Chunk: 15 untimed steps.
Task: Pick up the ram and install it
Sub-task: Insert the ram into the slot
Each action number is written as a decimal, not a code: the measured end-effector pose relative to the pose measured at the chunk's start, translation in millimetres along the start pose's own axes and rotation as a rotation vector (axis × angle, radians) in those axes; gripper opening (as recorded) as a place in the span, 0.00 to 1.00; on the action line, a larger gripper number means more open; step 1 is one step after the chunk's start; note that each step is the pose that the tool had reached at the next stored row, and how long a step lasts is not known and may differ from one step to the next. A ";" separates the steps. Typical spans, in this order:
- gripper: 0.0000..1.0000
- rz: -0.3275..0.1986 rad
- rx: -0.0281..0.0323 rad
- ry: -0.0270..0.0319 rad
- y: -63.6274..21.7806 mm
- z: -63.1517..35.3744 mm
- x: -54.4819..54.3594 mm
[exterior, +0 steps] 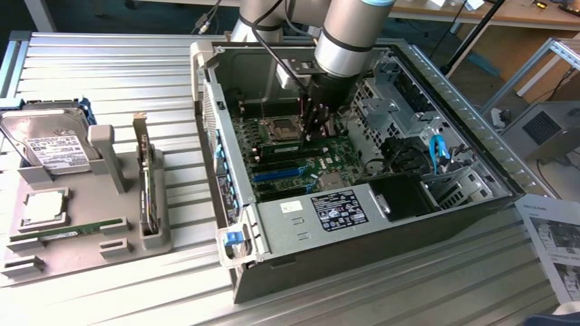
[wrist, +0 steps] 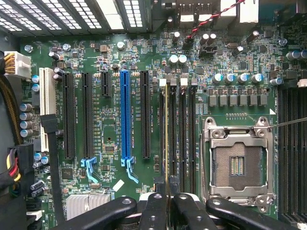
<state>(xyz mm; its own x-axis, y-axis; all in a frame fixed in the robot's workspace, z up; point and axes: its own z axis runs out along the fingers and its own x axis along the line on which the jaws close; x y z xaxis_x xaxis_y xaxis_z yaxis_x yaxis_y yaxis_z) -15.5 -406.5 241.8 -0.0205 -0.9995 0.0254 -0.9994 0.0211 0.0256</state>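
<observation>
My gripper (wrist: 166,197) reaches down into the open computer case (exterior: 299,234), just beside the empty processor socket (wrist: 238,163). The ram (wrist: 166,139) shows edge-on as a thin yellowish-green line between the two dark fingers (wrist: 152,211). It lies along the memory slot nearest the long black expansion slots, its far end level with the white latch (wrist: 163,82). The fingers are shut on the ram's near end. In the exterior view the gripper (exterior: 317,129) stands upright over the motherboard's (exterior: 299,163) memory slots.
A blue expansion slot (wrist: 125,115) and black ones lie beside the memory slots. Drive cages and cables (exterior: 408,156) crowd the case at the exterior view's right. On the grey tray (exterior: 91,251) outside lie a hard drive (exterior: 50,146), a silver processor (exterior: 43,207), an upright card (exterior: 143,183) and a green stick (exterior: 68,231).
</observation>
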 end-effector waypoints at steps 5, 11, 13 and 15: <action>0.12 -0.006 0.0000 -0.0001 0.0 0.0 0.0; 0.12 -0.008 0.0001 0.0001 0.0 0.2 0.1; 0.12 -0.008 0.0001 0.0000 0.0 0.8 0.0; 0.12 -0.008 0.0002 -0.0001 -0.1 1.8 -0.1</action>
<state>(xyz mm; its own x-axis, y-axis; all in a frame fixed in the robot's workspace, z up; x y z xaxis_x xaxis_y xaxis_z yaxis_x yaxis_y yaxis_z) -15.4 -406.5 239.9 -0.0128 -0.9996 0.0250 -0.9996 0.0134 0.0256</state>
